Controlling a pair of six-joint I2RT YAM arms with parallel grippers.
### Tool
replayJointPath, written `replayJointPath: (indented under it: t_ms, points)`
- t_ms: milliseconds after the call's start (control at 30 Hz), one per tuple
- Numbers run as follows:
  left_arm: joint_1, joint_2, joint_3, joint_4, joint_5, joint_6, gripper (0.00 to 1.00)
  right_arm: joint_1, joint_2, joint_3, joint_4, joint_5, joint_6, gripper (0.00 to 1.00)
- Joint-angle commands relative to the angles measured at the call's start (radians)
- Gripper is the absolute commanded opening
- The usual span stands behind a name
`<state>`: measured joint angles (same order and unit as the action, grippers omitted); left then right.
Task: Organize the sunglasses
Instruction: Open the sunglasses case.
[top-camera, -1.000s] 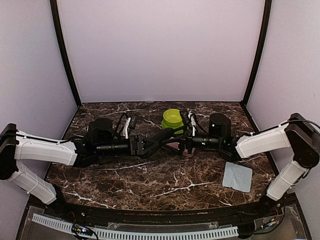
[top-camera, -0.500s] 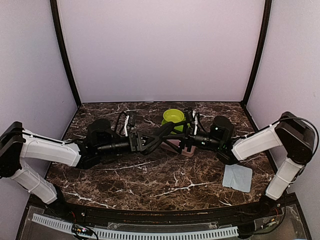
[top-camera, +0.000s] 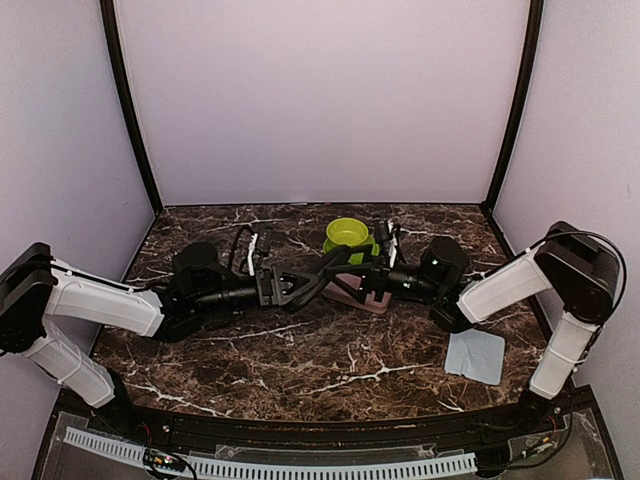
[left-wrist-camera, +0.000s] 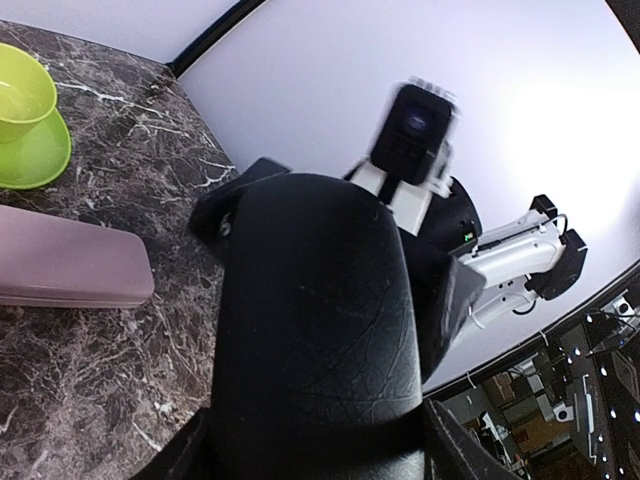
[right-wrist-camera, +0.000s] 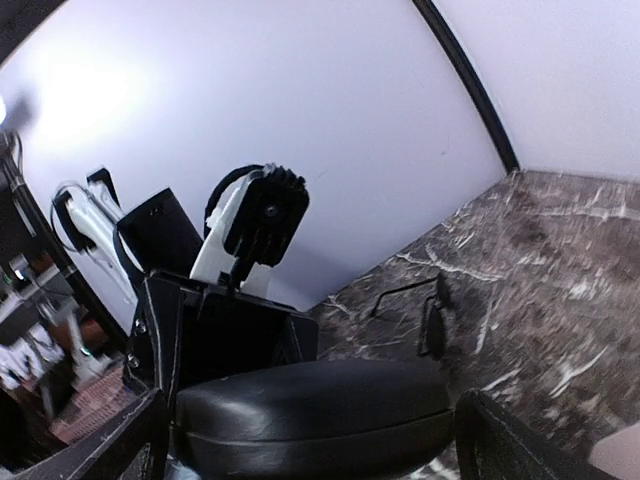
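A black oblong case (top-camera: 322, 270) hangs above the table's middle, with my left gripper (top-camera: 298, 284) shut on its near end. In the left wrist view the black case (left-wrist-camera: 318, 330) fills the space between the fingers. My right gripper (top-camera: 372, 278) faces it from the right, open. Its fingers stand to either side of the black case (right-wrist-camera: 312, 410) with a thin gap at each end. One pair of sunglasses (right-wrist-camera: 428, 312), thin black frame with dark lenses, lies on the marble beyond the case. I cannot make it out in the top view.
A pink case (top-camera: 362, 294) lies on the marble under the two grippers and also shows as the pink case (left-wrist-camera: 70, 268) in the left wrist view. A green bowl (top-camera: 347, 235) on a green saucer stands behind them. A grey cloth (top-camera: 474, 355) lies at the front right.
The right arm's elbow has swung in and its gripper has edged up around the black case's end. The left arm still holds the case, shifted slightly back.
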<state>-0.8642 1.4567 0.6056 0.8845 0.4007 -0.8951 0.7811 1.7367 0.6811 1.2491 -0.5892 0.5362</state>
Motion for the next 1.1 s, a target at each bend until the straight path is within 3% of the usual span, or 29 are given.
replayJointPath:
  t_ms: [0,400,800,900,1067]
  points:
    - [-0.015,-0.017,-0.020,0.092,0.057,0.008,0.00,-0.011,0.029,-0.019,0.090,-0.047,0.672,1.00]
    - [-0.015,-0.024,-0.033,0.093,0.018,0.029,0.00,-0.008,0.035,-0.018,0.103,-0.080,0.676,0.99]
    - [-0.015,-0.022,-0.019,0.074,-0.017,-0.005,0.00,0.020,0.010,-0.059,0.085,-0.075,0.581,0.98]
    - [-0.015,-0.028,-0.014,0.058,-0.021,0.003,0.00,0.022,-0.023,-0.042,-0.007,-0.070,0.529,0.98]
    - [-0.014,-0.059,0.018,-0.036,-0.054,0.053,0.00,0.023,-0.165,0.032,-0.389,-0.005,0.312,1.00]
